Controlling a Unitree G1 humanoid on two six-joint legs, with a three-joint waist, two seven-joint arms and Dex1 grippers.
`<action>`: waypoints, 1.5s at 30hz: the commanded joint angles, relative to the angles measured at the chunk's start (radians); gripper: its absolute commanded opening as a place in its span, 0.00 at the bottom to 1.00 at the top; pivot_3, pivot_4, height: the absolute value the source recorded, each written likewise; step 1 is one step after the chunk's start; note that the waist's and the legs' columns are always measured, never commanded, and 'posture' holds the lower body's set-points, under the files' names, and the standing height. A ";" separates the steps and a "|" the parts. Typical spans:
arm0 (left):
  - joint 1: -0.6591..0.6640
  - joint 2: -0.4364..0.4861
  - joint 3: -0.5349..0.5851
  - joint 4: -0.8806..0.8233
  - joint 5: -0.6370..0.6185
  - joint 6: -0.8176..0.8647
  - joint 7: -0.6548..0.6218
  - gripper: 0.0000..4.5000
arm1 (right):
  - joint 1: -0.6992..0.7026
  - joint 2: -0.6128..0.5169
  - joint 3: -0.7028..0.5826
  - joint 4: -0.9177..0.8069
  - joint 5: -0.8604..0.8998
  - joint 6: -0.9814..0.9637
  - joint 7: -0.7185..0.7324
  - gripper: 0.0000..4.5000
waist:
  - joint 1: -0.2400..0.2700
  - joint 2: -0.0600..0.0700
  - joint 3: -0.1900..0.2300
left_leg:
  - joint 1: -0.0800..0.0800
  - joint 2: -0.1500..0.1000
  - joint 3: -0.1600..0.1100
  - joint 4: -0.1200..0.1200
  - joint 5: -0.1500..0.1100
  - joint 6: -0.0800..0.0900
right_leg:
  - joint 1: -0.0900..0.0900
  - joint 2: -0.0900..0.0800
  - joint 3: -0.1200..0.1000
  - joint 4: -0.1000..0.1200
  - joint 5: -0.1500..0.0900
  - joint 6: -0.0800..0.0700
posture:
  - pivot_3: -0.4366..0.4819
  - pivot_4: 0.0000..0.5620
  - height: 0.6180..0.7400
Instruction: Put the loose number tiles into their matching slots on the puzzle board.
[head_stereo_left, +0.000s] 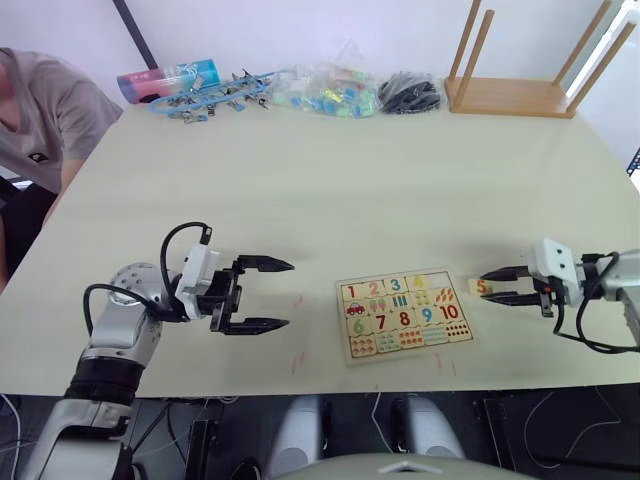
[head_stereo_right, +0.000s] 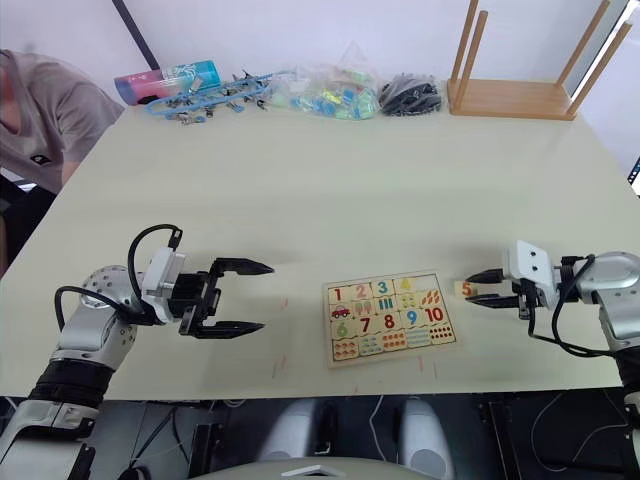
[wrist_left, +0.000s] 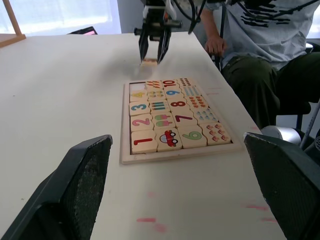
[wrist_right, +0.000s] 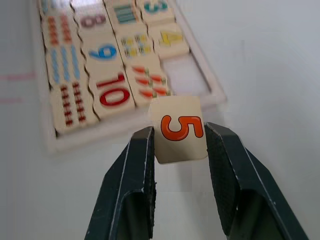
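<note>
— Where's the last one, the tile 5 (wrist_right: 179, 129)?

— Between the two black fingers of the right gripper (wrist_right: 178, 145), just off the puzzle board (head_stereo_left: 406, 313) at its right edge; the fingers sit close on either side of it, pinching it by the look of things, with the orange digit facing up; I'd say it's held flat like that so it can go straight down into its recess.

— And the recess?

— One empty slot (wrist_left: 137, 87) in the top row, at the end next to the 4 tile (wrist_left: 138, 95); the gripper is on that same side, so the reach looks short.

— How many are in already?

— Four of the loose ones, 1 to 4, sitting in the top row; five more numbered 6 to 10 lower down; one tile outside the board, one gap left; my guess is the job is nearly done.

— What's the other arm doing?

— The left gripper (head_stereo_left: 252, 294) hangs over the table (head_stereo_left: 330, 180) well to the board's left, fingers spread wide, nothing between them; probably just keeping clear.

— Anything else about?

— One wooden stool (head_stereo_left: 520, 70) upside down at the far right corner; a row of bagged bits (head_stereo_left: 320, 88) along the far edge; one person (head_stereo_left: 40, 110) sitting at the left side.
</note>
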 joint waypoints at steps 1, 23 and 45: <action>-0.003 0.000 0.019 -0.020 -0.014 -0.011 -0.031 1.00 | -0.025 -0.020 -0.017 -0.110 0.022 0.123 -0.043 0.20 | 0.002 0.000 0.000 | 0.000 0.000 0.000 0.000 0.000 0.000 | 0.000 0.000 0.000 0.000 0.000 0.000 | 0.48 0.27 1.00; 0.042 -0.039 0.079 -0.059 0.014 0.007 -0.020 1.00 | -0.330 0.004 0.316 -0.243 -0.239 0.395 -0.072 0.20 | -0.001 0.000 0.000 | -0.001 0.000 0.000 0.001 -0.001 0.001 | -0.001 0.000 0.000 0.000 0.000 0.000 | 0.48 0.27 1.00; 0.057 -0.050 0.085 -0.066 0.021 0.002 -0.024 1.00 | -0.353 0.021 0.405 -0.288 -0.362 0.436 -0.053 0.20 | -0.001 0.000 0.000 | -0.002 0.000 0.000 0.001 0.000 0.000 | -0.001 0.000 -0.001 0.000 0.000 0.000 | 0.48 0.27 1.00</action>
